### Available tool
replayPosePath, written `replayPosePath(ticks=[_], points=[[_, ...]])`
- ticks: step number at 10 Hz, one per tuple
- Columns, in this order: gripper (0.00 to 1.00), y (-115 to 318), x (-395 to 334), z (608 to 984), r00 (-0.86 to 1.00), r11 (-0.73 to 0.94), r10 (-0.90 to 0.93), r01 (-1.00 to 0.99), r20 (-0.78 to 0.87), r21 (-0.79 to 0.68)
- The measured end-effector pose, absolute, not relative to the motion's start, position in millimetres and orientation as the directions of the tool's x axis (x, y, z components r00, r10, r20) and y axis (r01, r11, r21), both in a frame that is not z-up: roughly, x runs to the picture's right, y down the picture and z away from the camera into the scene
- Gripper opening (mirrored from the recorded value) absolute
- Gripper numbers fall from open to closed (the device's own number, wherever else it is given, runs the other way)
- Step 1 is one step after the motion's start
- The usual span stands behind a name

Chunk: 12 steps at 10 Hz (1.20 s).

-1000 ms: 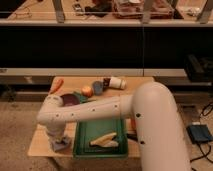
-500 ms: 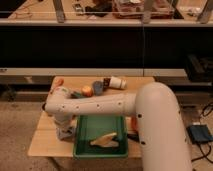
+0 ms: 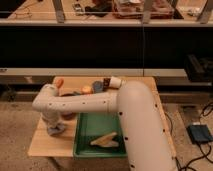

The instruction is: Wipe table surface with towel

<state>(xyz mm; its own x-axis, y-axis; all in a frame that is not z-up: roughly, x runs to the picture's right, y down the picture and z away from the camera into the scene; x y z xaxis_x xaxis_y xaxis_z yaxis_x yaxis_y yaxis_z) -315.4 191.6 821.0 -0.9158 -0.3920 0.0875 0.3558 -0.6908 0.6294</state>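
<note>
A crumpled grey-blue towel lies on the left part of the wooden table, just left of the green tray. My gripper points down onto the towel from the white arm, which reaches across from the right. The towel hides the gripper's tips.
A green tray holds a pale yellow object in the table's middle. At the back stand an orange item, a round orange fruit, a dark can and a white cup on its side. A dark object sits under the arm.
The gripper and towel moved from near the table's front-left edge toward the back, first right toward the tray, then a little left again. The arm's forearm moved toward the back too.
</note>
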Motion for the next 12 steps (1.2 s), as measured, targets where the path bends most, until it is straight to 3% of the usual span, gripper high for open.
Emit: replayPosePath(ticks=[6, 9, 12], points=[[0.0, 255, -326, 762, -0.957, -0.714, -0.291, 0.209, -0.011, 0.668], [0.0, 267, -289, 755, -0.963, -0.711, -0.267, 0.223, 0.036, 0.667], [0.0, 249, -231, 765, -0.928, -0.7, -0.343, 0.354, 0.143, 0.621]])
